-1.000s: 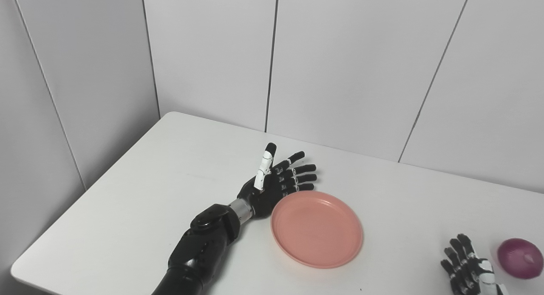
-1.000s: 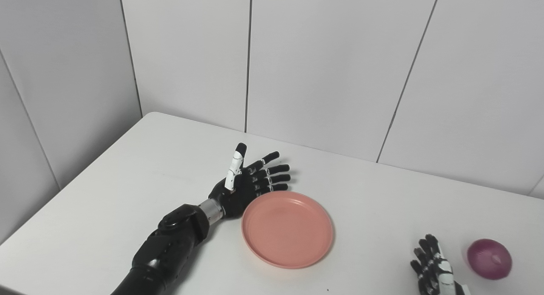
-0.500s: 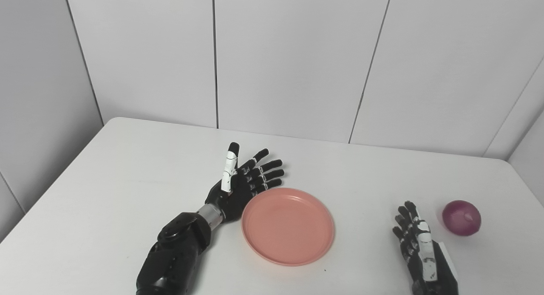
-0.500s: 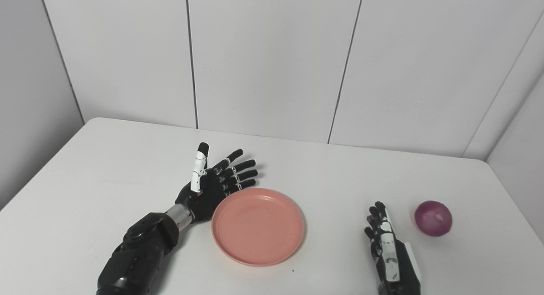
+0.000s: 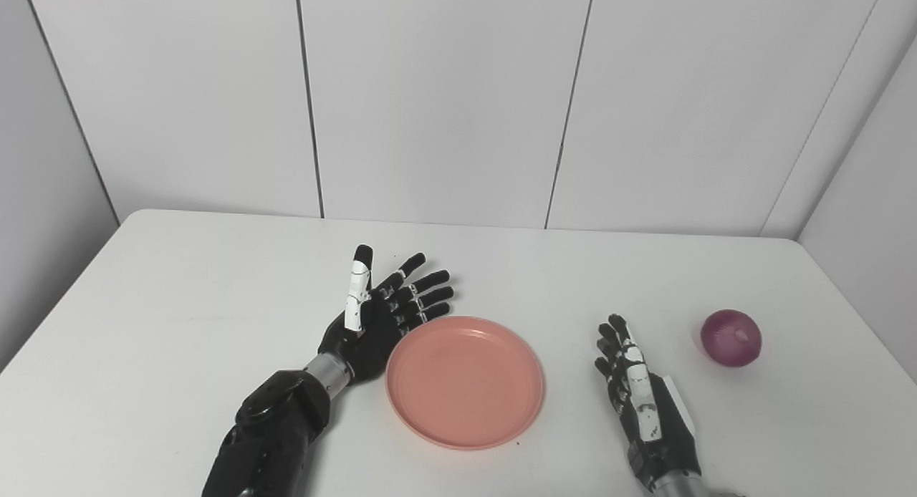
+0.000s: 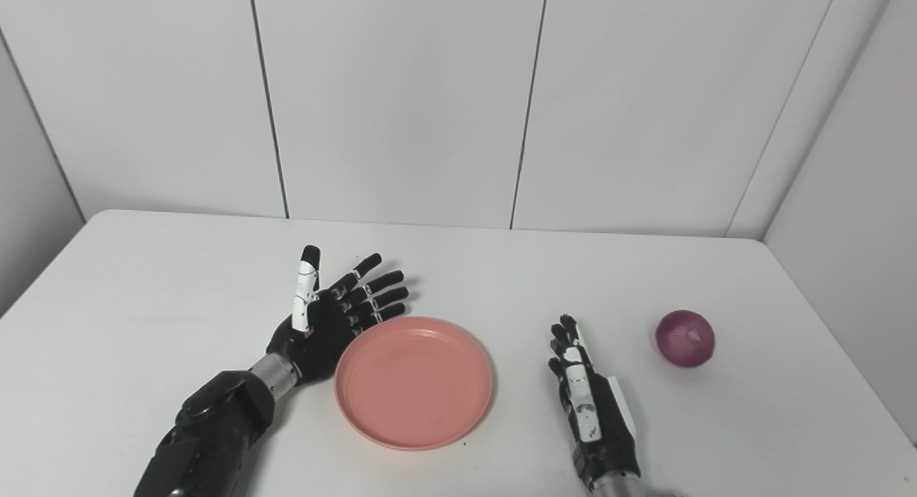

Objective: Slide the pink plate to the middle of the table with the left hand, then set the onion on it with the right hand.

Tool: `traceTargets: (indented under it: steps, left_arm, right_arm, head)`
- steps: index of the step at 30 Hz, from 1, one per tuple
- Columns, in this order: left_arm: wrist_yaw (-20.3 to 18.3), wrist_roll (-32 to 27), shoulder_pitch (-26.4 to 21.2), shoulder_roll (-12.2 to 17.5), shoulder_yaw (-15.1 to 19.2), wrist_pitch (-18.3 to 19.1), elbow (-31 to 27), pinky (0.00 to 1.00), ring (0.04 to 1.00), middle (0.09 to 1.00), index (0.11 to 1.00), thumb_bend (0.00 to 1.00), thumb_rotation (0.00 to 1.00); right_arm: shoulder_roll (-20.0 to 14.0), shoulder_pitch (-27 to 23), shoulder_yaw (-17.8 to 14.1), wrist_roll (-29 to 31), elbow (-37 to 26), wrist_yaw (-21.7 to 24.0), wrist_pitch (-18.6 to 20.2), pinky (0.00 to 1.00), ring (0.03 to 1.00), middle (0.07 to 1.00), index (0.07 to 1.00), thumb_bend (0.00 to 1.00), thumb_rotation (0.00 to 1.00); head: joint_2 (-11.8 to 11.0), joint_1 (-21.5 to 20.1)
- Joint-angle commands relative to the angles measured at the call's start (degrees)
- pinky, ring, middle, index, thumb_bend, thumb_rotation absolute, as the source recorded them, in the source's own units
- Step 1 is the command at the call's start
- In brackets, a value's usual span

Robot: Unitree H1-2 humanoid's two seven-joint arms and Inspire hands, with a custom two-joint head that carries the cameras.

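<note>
The pink plate [image 5: 464, 382] lies flat near the middle of the white table [image 5: 179, 296]. My left hand [image 5: 383, 311] stands on edge against the plate's left rim, open, palm toward the plate, thumb up. The purple onion [image 5: 730, 337] rests on the table toward the right side. My right hand [image 5: 641, 397] is open between plate and onion, fingers stretched forward, touching neither, with a clear gap to the onion.
White wall panels close the table off at the back and on the right [image 5: 860, 182]. The onion is not far from the table's right edge [image 6: 845, 354].
The camera has swung to the right, so the whole scene shifted left. The right hand now reaches farther forward onto the table. Plate and left hand have moved a little to the right; the onion keeps its place.
</note>
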Motion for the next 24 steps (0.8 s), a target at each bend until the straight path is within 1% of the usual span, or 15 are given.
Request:
traceTargets:
  steps: [1,7,12,17,24]
  left_arm:
    - [2.3,2.1,2.1,0.0,-1.0,5.7,2.0,0.88,0.822,0.813,0.975,0.87,0.98]
    - [2.5,2.1,1.7,0.2,-1.4,5.7,1.9,0.87,0.822,0.818,0.971,0.86,0.97]
    - [2.8,2.3,1.9,0.3,-1.6,5.9,2.0,0.89,0.832,0.822,0.981,0.84,0.99]
    - [2.7,2.4,1.8,0.5,-1.8,5.6,2.3,0.9,0.83,0.822,0.982,0.84,0.99]
    - [2.3,2.4,1.2,0.8,-1.6,4.8,3.9,0.9,0.828,0.822,0.976,0.85,0.99]
  right_arm:
    - [1.6,-1.6,1.6,-0.4,-0.1,0.6,1.8,1.0,1.0,0.978,1.0,0.92,1.0]
    - [2.4,-1.9,2.2,-1.2,0.0,0.2,2.0,1.0,1.0,0.975,1.0,0.93,1.0]
    - [2.6,-1.9,2.4,-1.8,0.0,0.2,2.2,1.0,1.0,0.975,1.0,0.95,1.0]
    - [2.6,-1.9,2.3,-1.8,0.1,0.4,1.9,1.0,1.0,0.978,1.0,0.95,1.0]
    - [2.5,-1.9,1.8,-1.4,1.0,0.4,1.2,1.0,1.0,0.977,1.0,0.95,1.0]
  head:
    - [-0.1,-0.5]
    - [0.0,-1.9]
    - [0.0,-2.7]
    - [-0.1,-3.3]
    - [-0.9,-4.7]
